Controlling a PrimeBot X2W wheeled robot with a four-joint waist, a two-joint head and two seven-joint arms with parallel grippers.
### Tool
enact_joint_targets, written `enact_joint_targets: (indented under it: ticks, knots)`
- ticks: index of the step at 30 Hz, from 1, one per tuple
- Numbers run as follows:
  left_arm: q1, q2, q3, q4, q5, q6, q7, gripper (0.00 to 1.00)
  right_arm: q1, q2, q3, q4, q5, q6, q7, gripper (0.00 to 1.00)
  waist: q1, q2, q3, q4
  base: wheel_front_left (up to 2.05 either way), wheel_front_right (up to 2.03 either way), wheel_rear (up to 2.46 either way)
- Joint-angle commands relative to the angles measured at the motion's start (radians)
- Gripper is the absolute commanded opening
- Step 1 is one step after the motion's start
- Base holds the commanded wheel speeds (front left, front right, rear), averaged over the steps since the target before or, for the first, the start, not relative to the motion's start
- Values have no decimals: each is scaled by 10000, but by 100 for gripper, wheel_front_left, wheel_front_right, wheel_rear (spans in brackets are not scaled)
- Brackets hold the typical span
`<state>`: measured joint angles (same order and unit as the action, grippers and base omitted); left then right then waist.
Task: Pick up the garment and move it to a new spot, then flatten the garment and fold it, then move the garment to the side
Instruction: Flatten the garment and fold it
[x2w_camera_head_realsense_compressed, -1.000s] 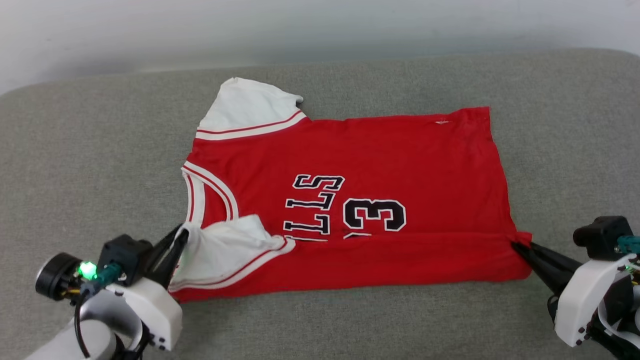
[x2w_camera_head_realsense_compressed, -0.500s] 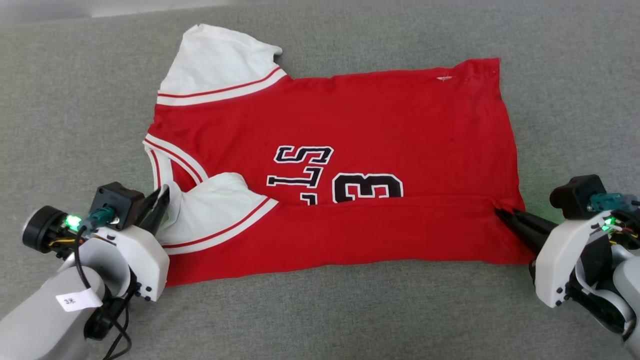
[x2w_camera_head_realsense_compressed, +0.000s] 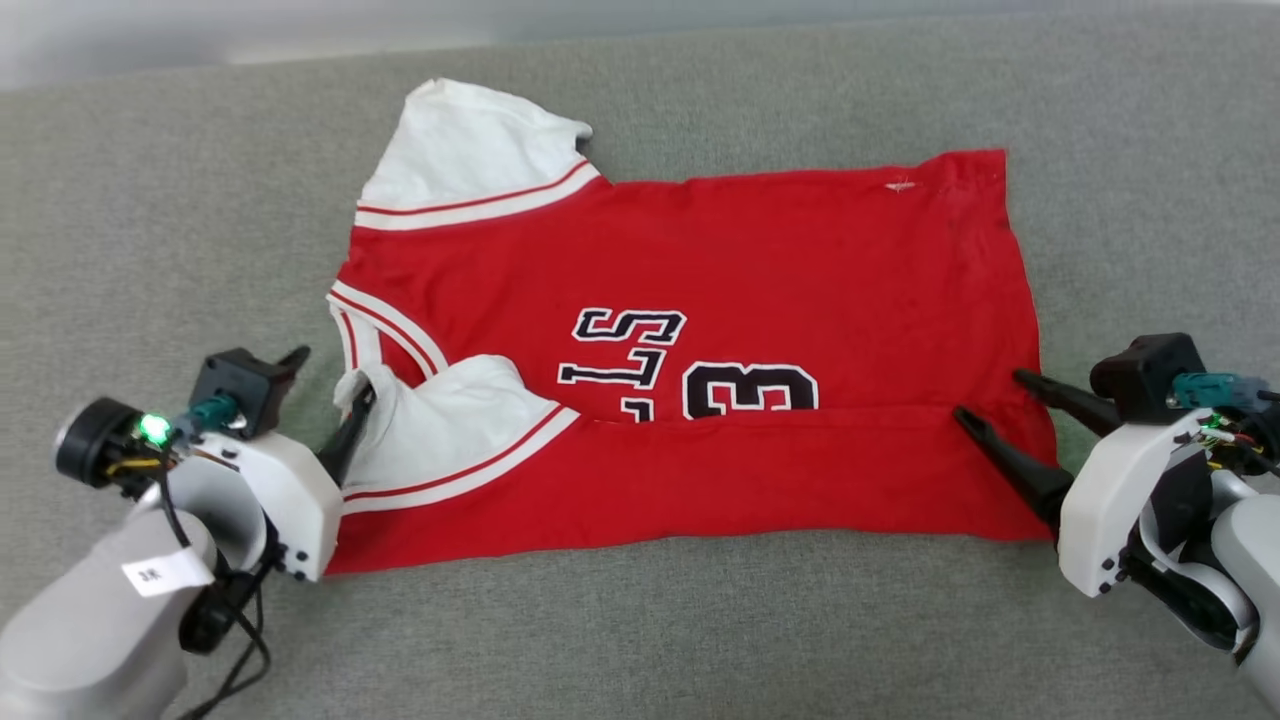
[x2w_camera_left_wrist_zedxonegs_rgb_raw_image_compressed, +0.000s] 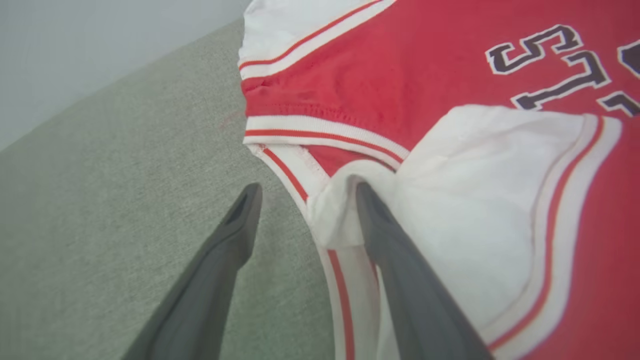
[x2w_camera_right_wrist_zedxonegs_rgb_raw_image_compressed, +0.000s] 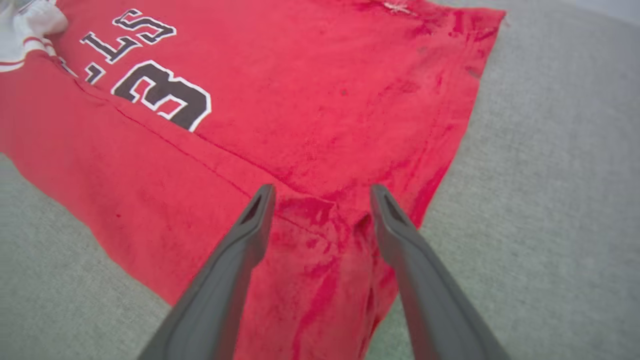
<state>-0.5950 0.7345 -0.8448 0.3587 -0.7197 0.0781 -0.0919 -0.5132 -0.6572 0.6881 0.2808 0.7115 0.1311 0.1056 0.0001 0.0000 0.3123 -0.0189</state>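
the garment (x2w_camera_head_realsense_compressed: 760, 290) lies flat in the middle of the grey padded surface (x2w_camera_head_realsense_compressed: 640, 620), its long axis running left to right: neckline and white sleeves toward the left edge, hem toward the right edge. its near long side is folded over onto the front, hiding the lower part of the letters and number, and the near sleeve lies on top. the left gripper (x2w_camera_head_realsense_compressed: 334, 373) has its fingers spread at the neckline, one over bare surface, the other touching the sleeve's white fabric. the right gripper (x2w_camera_head_realsense_compressed: 989, 394) is spread too, holding nothing, over the near hem corner.
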Motion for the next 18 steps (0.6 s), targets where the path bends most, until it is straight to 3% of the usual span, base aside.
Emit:
enact_joint_targets:
  ticks: [1, 8, 18]
  knots:
    - [-179, 136, 58, -151, 47, 33, 21, 100, 99, -82, -87, -147, -43, -6, -72, 100, -1, 0, -284, 114, 0, 0, 0]
    - [-566, 765, 30, -1030, -72, -21, 1202, 100, 362, -189, -489, -588, -127, -6, 35, 100, -1, 0, -704, 299, 0, 0, 0]
    - [-1366, 1468, -378, -2551, -1849, -937, 5673, 100, 609, -14, -955, -977, -391, -6, 442, 100, -1, 0, -901, 432, 0, 0, 0]
